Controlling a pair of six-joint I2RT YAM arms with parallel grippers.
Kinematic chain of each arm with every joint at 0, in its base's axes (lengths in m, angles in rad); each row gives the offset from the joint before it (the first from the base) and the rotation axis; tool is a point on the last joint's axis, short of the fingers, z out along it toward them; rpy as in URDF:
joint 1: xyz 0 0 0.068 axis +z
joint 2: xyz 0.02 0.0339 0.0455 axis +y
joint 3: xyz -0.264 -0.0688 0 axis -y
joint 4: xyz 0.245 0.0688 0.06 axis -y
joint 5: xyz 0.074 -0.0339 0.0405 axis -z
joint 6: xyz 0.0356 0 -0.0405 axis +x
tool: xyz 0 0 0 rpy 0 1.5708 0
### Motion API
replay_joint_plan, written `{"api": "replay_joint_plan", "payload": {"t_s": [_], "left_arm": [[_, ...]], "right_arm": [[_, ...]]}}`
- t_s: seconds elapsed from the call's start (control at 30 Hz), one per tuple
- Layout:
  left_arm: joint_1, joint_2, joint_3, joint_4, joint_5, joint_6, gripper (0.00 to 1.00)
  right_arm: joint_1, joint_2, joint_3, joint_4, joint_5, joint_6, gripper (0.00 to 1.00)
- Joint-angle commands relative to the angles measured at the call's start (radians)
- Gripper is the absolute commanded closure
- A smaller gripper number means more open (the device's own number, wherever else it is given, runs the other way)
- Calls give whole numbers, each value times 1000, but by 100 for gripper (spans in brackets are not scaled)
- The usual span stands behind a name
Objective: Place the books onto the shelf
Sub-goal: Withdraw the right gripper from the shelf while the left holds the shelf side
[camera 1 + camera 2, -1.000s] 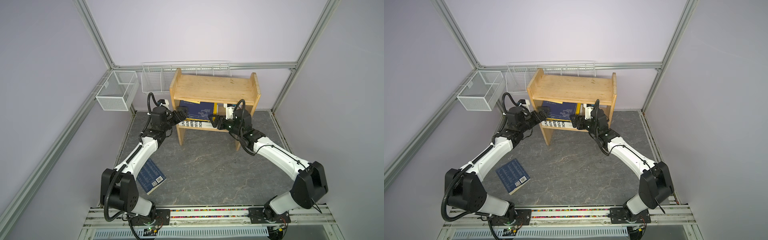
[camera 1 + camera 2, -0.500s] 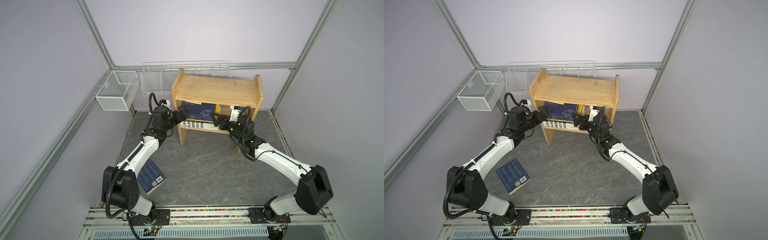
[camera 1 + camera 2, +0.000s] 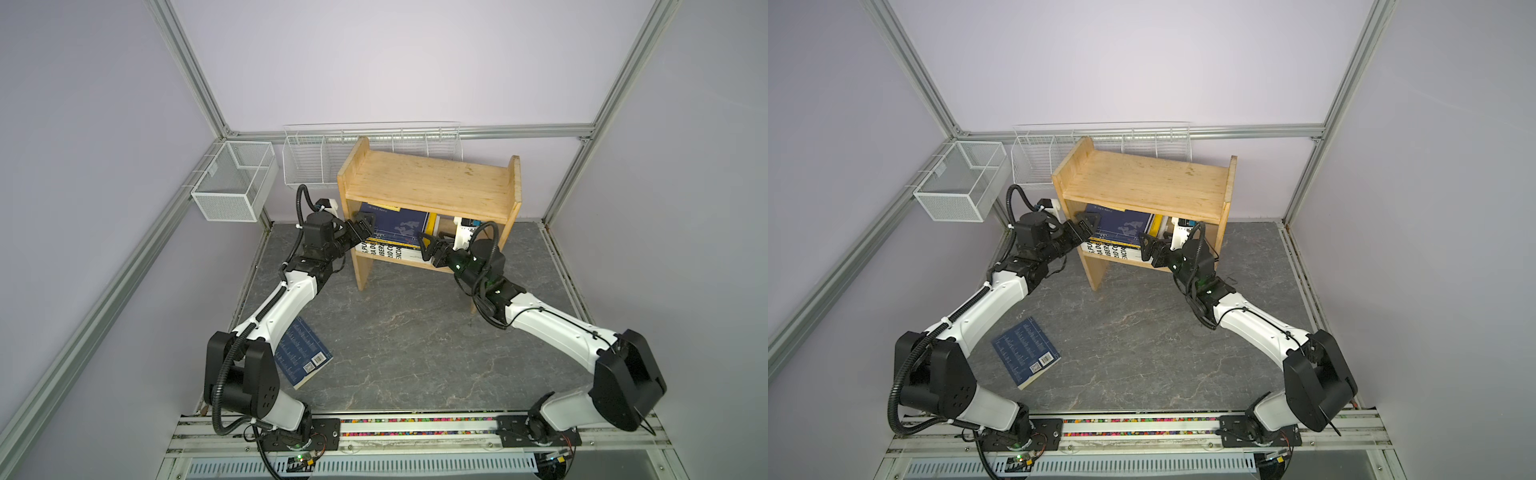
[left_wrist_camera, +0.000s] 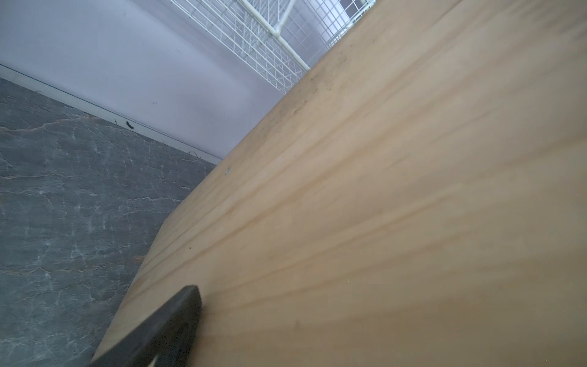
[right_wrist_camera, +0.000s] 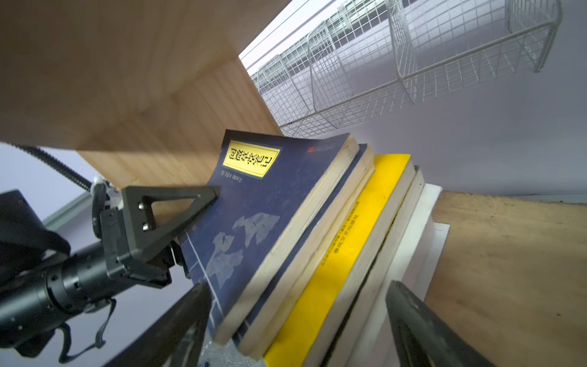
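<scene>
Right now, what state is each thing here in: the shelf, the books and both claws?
Light pine wooden two-tier shelf: standing upright, top board bare.
Pile of paperbacks, navy one on top: tilted on the lower tier.
Loose navy book: flat on the grey floor, not shelved.
Left claw: open, one finger at the pile's top cover.
Right claw: open, holding nothing, facing the pile.

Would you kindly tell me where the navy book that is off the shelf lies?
In both top views the navy book lies flat on the floor at the left, by the left arm, in front of the shelf.
</scene>
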Motion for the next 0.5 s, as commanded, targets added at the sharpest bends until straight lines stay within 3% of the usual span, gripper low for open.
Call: {"api": "replay_joint_plan", "payload": {"t_s": [0.0, 0.13, 0.33, 0.47], "left_arm": [[-15, 28, 32, 3, 40, -11, 2], [-21, 31, 36, 1, 39, -11, 2], [-26, 18, 32, -1, 39, -3, 2], [-27, 14, 28, 2, 49, -1, 2]], "right_arm": [[20, -118, 49, 249, 28, -196, 6], [12, -99, 121, 152, 23, -130, 3], [-42, -103, 133, 79, 101, 205, 4], [-58, -123, 157, -21, 115, 344, 6]]}}
